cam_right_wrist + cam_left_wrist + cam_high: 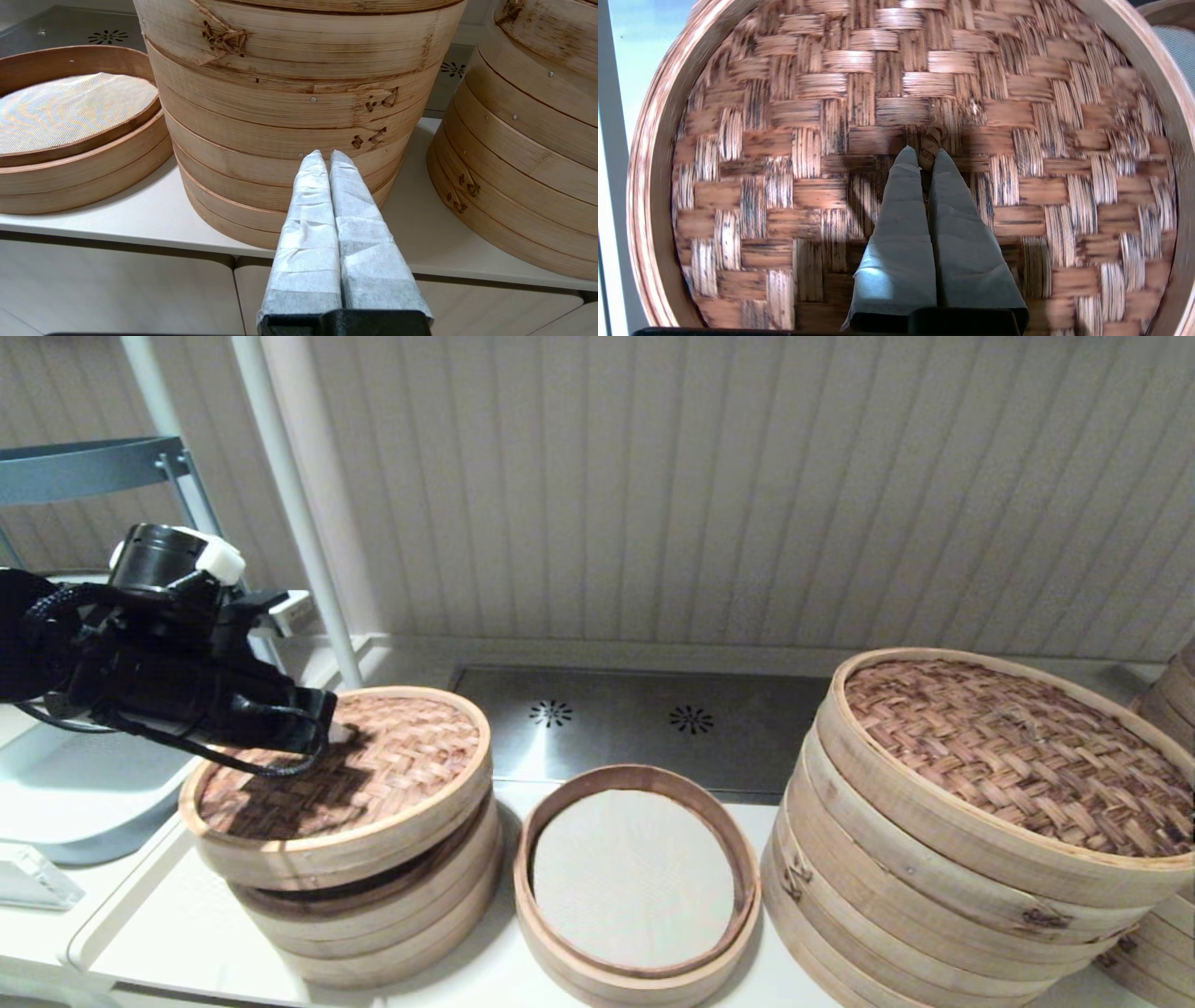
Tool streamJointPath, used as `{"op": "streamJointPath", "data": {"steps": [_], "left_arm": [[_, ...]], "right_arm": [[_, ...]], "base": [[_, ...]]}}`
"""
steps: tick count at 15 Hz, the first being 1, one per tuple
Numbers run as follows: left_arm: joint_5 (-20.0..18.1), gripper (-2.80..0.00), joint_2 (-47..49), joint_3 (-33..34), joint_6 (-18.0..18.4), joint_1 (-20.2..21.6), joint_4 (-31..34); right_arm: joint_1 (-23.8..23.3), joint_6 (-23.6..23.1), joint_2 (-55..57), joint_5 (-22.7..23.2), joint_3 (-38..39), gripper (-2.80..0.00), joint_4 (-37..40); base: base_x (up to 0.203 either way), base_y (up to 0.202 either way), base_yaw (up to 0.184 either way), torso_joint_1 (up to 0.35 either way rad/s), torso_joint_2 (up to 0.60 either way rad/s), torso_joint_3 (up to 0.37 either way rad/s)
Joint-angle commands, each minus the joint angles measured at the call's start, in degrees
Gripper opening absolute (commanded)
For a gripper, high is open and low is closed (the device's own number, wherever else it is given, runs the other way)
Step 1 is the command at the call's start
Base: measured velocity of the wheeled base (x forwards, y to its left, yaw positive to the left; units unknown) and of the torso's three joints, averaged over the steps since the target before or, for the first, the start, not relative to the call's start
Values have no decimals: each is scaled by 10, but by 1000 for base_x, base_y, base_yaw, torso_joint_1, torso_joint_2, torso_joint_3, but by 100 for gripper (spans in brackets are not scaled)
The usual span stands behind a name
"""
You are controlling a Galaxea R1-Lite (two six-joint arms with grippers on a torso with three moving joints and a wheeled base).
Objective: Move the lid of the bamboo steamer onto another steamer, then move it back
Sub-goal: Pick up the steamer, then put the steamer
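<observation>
The bamboo steamer lid (392, 756), reddish-brown weave in a pale rim, hangs slightly tilted over the small three-ring steamer stack (392, 905) at the left, with a dark gap under its front edge. My left gripper (331, 733) reaches in from the left and is shut on the lid's small centre loop (930, 140); in the left wrist view the lid (808, 140) fills the frame around the left gripper (927, 156). The stack's inside is hidden by the lid. My right gripper (325, 156) is shut on nothing, low in front of the counter edge.
A low basket with a dark-brown inner rim (635, 777) and cream liner stands in the middle. A very large stack with a big woven lid (1008, 756) is to the right, and another stack (1172, 700) at the far right. A white pole (299, 504) rises behind the lid.
</observation>
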Motion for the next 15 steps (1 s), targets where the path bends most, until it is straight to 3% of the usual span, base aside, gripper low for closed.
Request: {"op": "streamJointPath", "data": {"steps": [1,5,15], "left_arm": [[-1,-280,-4,1,-7,0,-9],[-2,-280,-8,-1,-21,-20,-19],[-5,-280,-2,-16,-76,-131,-58]], "right_arm": [[0,-1,1,0,1,-280,0],[0,-1,0,0,0,-280,0],[0,-1,0,0,0,-280,0]], "base": [[0,0,0,0,0,0],[0,0,0,0,0,0],[0,0,0,0,0,0]]}}
